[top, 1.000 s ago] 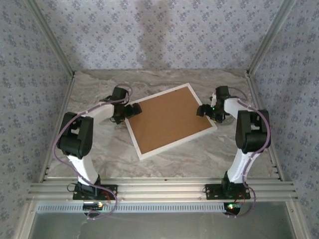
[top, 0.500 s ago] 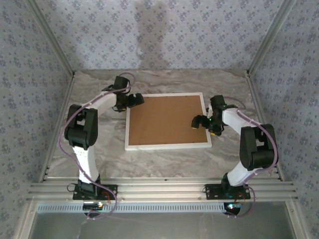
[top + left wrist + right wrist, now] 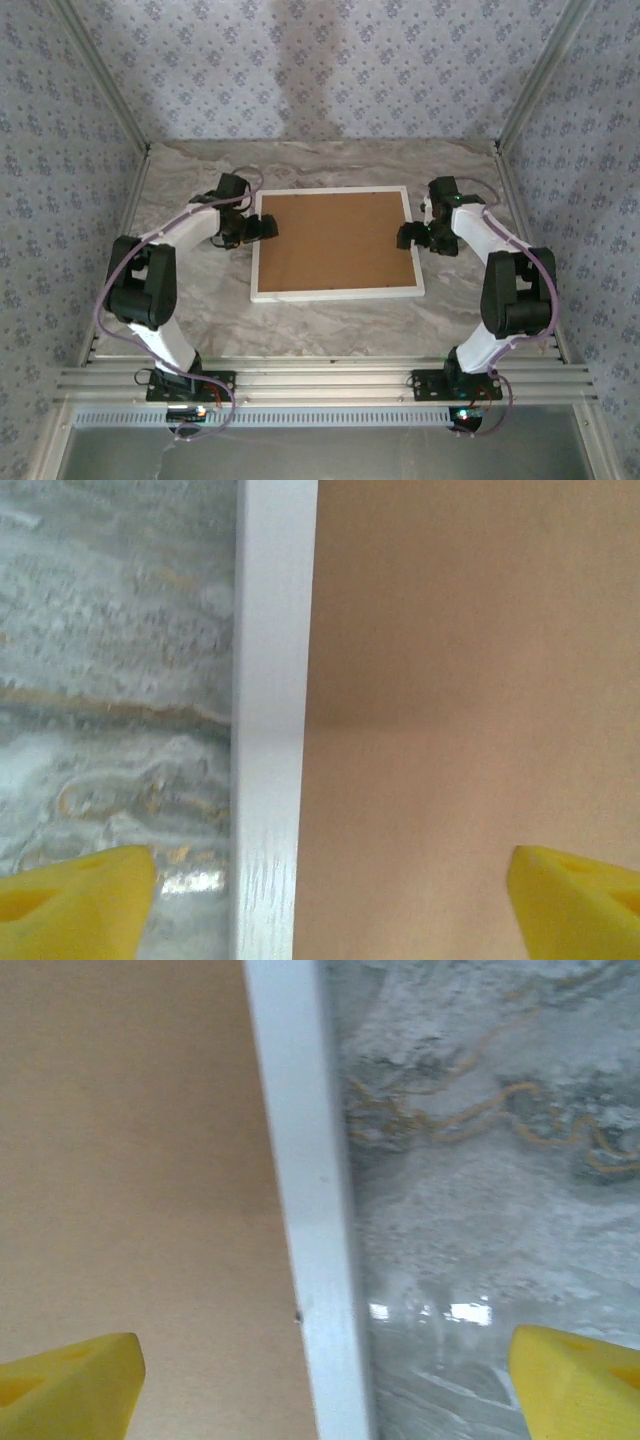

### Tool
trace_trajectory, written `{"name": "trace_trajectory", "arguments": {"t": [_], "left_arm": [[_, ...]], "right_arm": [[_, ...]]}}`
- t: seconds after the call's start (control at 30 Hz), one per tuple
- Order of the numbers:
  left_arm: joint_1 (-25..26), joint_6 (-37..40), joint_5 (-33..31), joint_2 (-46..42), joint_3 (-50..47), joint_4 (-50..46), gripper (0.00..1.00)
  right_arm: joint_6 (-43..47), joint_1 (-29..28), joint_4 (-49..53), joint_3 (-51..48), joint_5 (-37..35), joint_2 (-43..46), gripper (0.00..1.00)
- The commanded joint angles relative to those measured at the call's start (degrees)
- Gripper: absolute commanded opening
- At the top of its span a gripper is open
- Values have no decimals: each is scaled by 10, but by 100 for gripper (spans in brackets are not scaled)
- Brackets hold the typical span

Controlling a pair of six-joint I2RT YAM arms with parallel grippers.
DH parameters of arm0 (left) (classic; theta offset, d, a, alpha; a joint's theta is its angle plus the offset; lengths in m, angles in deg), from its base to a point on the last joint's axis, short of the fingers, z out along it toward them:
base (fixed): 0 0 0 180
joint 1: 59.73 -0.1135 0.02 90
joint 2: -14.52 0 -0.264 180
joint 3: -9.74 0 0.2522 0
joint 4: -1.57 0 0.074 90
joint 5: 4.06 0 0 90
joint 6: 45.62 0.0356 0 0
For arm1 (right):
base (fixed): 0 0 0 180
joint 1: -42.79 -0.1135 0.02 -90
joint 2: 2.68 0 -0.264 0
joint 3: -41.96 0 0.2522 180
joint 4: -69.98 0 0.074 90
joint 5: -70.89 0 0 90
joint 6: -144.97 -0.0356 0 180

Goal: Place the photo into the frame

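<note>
The frame (image 3: 335,293) is laid flat at the middle of the table (image 3: 330,335), its long sides running from 9 to 3 o'clock in the top view. Its opening is filled by a brown board (image 3: 333,240), bordered by the white moulding on all four sides.

The left gripper (image 3: 262,228) is placed at the frame's 9 o'clock side, a little toward the far corner. The right gripper (image 3: 408,236) is placed at the 3 o'clock side, opposite it across the board.

In the left wrist view the moulding (image 3: 272,730) is seen running from 12 to 6 o'clock, with table at 9 o'clock and board at 3 o'clock. The yellow fingers (image 3: 80,905) are spread wide at 7 and 5 o'clock, one over the table and one over the board, so the moulding is straddled and nothing is clamped.

In the right wrist view the moulding (image 3: 305,1210) is likewise straddled, with board at 9 o'clock and table at 3 o'clock. The fingers (image 3: 575,1375) are held far apart and nothing is gripped.

Whether any fingertip is touching the frame or the board cannot be told.
</note>
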Motion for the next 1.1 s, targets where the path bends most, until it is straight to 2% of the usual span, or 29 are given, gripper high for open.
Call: {"name": "trace_trajectory", "arguments": {"t": [0.0,0.13,0.43,0.63,0.93,1.07], "left_arm": [[4,29,-21,-21,-16,-30,81],[5,40,-32,-13,-25,-36,62],[5,48,-44,14,-22,-26,43],[8,51,-43,26,-20,-24,40],[14,51,-45,37,-16,-23,40],[16,52,-45,41,-12,-28,36]], "right_arm": [[17,7,31,10,-28,-1,93],[13,10,32,10,-33,-1,92],[11,13,35,6,-60,-7,86],[-2,12,49,11,-113,-15,86],[-6,6,35,2,-110,-33,85],[-6,5,31,1,-105,-40,86]]}}
